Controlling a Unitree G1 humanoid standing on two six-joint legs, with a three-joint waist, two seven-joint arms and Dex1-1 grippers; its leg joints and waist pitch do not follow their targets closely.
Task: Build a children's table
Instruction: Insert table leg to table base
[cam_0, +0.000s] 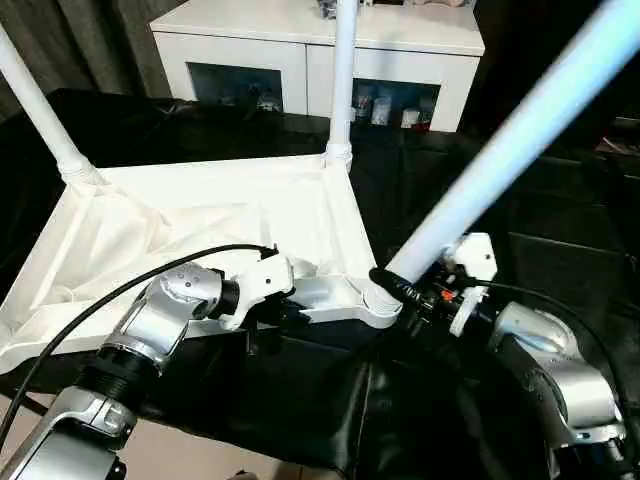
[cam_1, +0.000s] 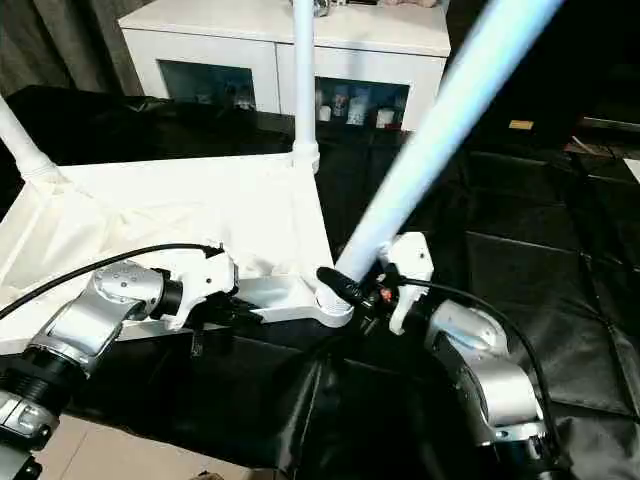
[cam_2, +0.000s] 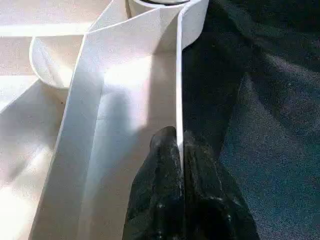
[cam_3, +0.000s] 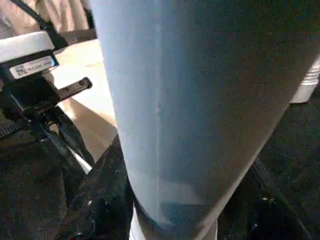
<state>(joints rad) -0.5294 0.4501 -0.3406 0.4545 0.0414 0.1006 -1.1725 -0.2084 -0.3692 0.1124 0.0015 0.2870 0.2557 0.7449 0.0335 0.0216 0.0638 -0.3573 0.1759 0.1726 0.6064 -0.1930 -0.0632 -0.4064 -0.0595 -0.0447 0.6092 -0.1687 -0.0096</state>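
Tabletop (cam_0: 200, 215) lies underside-up on the black-covered bench (cam_0: 540, 230), and the action is at its near corner; left gripper (cam_2: 178, 150) has its 2 black fingers (cam_2: 155, 200) pressed together on the thin near rim, wall pinched between them, most likely to pin the top so it cannot slide or lift; right gripper (cam_0: 395, 285) wraps its fingers round the base of the third leg (cam_0: 500, 150), just above the corner socket (cam_0: 378, 300), pinching the leg itself; that leg leans hard away to the right, foot at the socket's mouth, so it looks not yet seated straight; holding low near the socket gives the best control over the tip. Further out, 2 legs already stand in the far sockets, one at the far left (cam_0: 40, 110), one at the far right (cam_0: 343, 80), both roughly upright; the near-left corner is off view, so I cannot tell its state. Beyond the bench sits a white cabinet (cam_0: 300, 50) with glass fronts; judged from this, the build is about halfway, and next comes tipping the leg upright while pushing down.
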